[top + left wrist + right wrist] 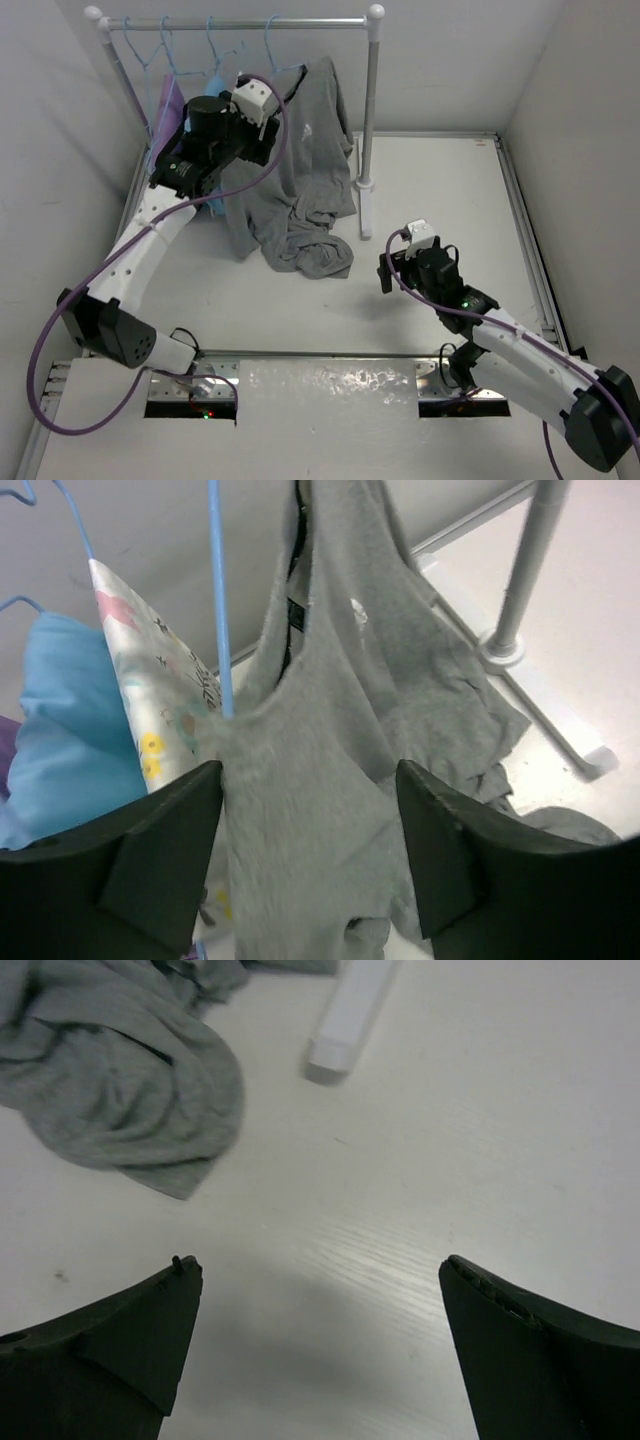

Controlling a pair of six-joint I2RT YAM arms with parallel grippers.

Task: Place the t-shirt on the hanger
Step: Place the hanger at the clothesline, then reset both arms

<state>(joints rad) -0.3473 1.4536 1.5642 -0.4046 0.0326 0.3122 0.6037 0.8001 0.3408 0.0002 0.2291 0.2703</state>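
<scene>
The grey t-shirt (305, 150) hangs from the right end of the rack, and its lower part lies heaped on the table. In the left wrist view the t-shirt (330, 780) fills the middle, with its small white logo showing. The light-blue hanger (283, 62) hangs on the rail; its wire (218, 610) runs down into the shirt's shoulder fold. My left gripper (268, 128) is raised against the hanging shirt, open (310, 770), with the cloth spanning the gap between its jaws. My right gripper (412, 258) is open and empty (320, 1265) over bare table, right of the heap (120, 1070).
The white rack's right post (372, 100) and foot (365, 210) stand just right of the shirt; the foot shows in the right wrist view (345, 1020). A purple garment (165, 105), a bright blue one (60, 760) and a white patterned one (150, 700) hang left. Walls close three sides.
</scene>
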